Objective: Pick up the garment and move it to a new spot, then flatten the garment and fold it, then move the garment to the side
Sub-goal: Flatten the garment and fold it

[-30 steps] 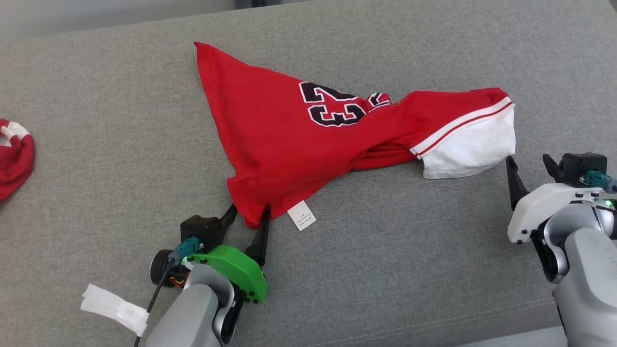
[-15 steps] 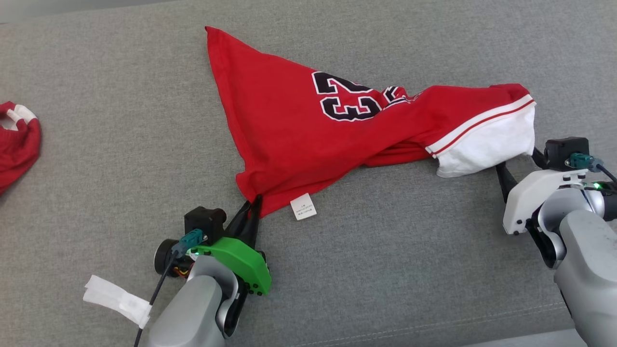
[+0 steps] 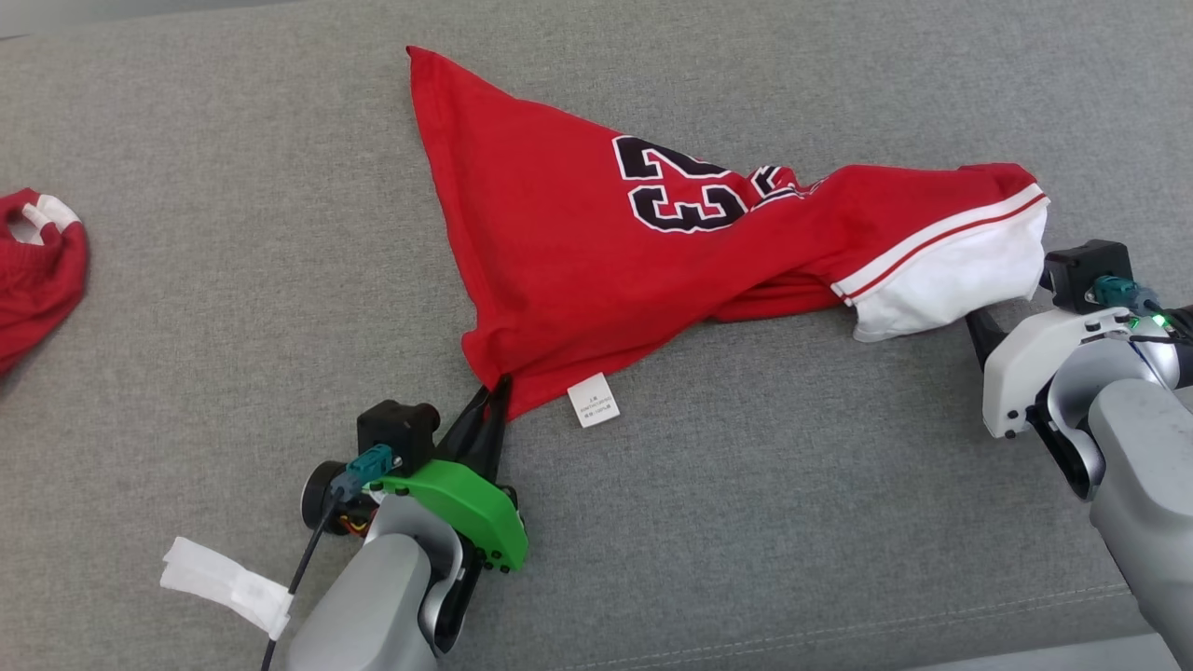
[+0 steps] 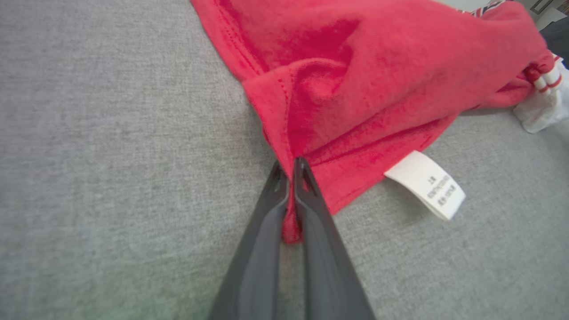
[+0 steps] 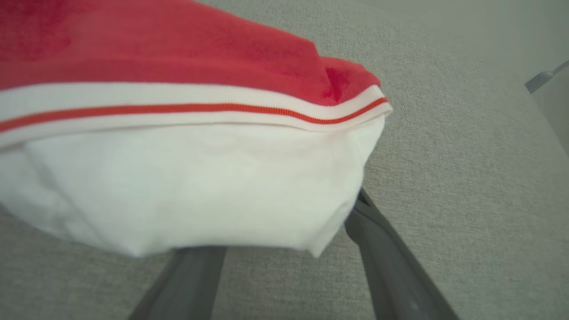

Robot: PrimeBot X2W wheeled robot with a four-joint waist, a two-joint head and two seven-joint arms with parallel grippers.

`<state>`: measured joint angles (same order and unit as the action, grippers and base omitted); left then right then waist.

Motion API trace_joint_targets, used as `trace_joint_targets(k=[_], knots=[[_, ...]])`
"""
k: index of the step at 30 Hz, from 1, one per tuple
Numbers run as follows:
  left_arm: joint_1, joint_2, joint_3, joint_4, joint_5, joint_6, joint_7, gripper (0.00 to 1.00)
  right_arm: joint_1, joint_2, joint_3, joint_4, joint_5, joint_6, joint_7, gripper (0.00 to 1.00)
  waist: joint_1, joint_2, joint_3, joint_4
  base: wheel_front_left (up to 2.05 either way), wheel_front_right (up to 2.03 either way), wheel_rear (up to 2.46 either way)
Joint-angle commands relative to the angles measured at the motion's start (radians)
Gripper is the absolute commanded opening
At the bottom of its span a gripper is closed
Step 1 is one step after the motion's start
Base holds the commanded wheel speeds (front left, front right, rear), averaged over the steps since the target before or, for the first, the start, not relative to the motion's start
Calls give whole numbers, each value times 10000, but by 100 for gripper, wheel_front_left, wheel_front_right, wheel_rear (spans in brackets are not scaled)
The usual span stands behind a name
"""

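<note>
The red jersey garment [image 3: 578, 242], with a black number and a white sleeve [image 3: 941, 280], lies crumpled on the grey cushion [image 3: 233, 308]. My left gripper [image 3: 494, 391] is shut on its near corner, and the left wrist view shows red cloth pinched between the two fingers [image 4: 291, 166]. A white care label [image 3: 594, 401] sticks out just right of that grip. My right gripper [image 3: 1011, 312] is open at the sleeve's right end. In the right wrist view its fingers [image 5: 378, 249] straddle the white sleeve [image 5: 186, 186], with their tips hidden under it.
A second red and white garment [image 3: 37, 270] lies at the cushion's left edge. A white tape tag [image 3: 224, 582] hangs from the left arm's cable. The cushion's front seam [image 3: 839, 634] runs close below the arms.
My left gripper, open around the garment's near corner a second ago, has shut on it. My right gripper has moved up to the white sleeve. The head camera has shifted slightly.
</note>
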<state>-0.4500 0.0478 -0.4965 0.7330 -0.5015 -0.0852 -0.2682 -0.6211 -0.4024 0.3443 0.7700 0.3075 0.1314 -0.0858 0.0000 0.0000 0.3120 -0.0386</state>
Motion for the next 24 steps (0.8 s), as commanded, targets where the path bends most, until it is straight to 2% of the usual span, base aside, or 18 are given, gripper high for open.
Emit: trace_joint_targets(k=[1, 2, 3, 4, 5, 9, 12, 19, 24], knots=[[277, 55, 27, 59, 31, -26, 72, 0, -97, -73, 152, -22, 109, -13, -33, 100, 0, 0, -5, -20, 0, 0, 0], [281, 55, 44, 40, 69, -24, 71, 0, -121, -82, 306, -30, 200, -13, 62, 100, 0, 0, -7, -31, 0, 0, 0], [289, 55, 59, 25, 84, -31, 71, 0, -141, -100, 429, -16, 296, -13, 138, 78, 0, 0, -3, -40, 0, 0, 0], [281, 55, 83, 8, 101, -42, 71, 0, -157, -124, 560, -1, 436, -13, 223, 28, 0, 0, 5, -44, 0, 0, 0], [281, 55, 105, -6, 115, -47, 71, 0, -148, -136, 653, -1, 563, -13, 263, 0, 0, 0, 6, -40, 0, 0, 0], [360, 53, 251, -255, -50, -129, 51, 0, 212, -100, 822, -275, 1609, -13, 329, 0, 0, 0, -68, -7, 0, 0, 0], [447, 52, 390, -956, -454, -273, 43, 0, 638, -215, 903, -1076, 2534, -13, 206, 0, 0, 0, -237, 25, 0, 0, 0], [1072, 49, 1006, -3861, -1965, -450, 41, 0, 1657, -1095, 456, -4201, 3887, -11, 180, 0, 0, 0, -723, -117, 0, 0, 0], [1008, 333, 1206, -5693, -2870, -460, 164, 0, 2169, -1437, -653, -6510, 4178, -11, 959, 0, 0, 0, -1026, -174, 0, 0, 0]])
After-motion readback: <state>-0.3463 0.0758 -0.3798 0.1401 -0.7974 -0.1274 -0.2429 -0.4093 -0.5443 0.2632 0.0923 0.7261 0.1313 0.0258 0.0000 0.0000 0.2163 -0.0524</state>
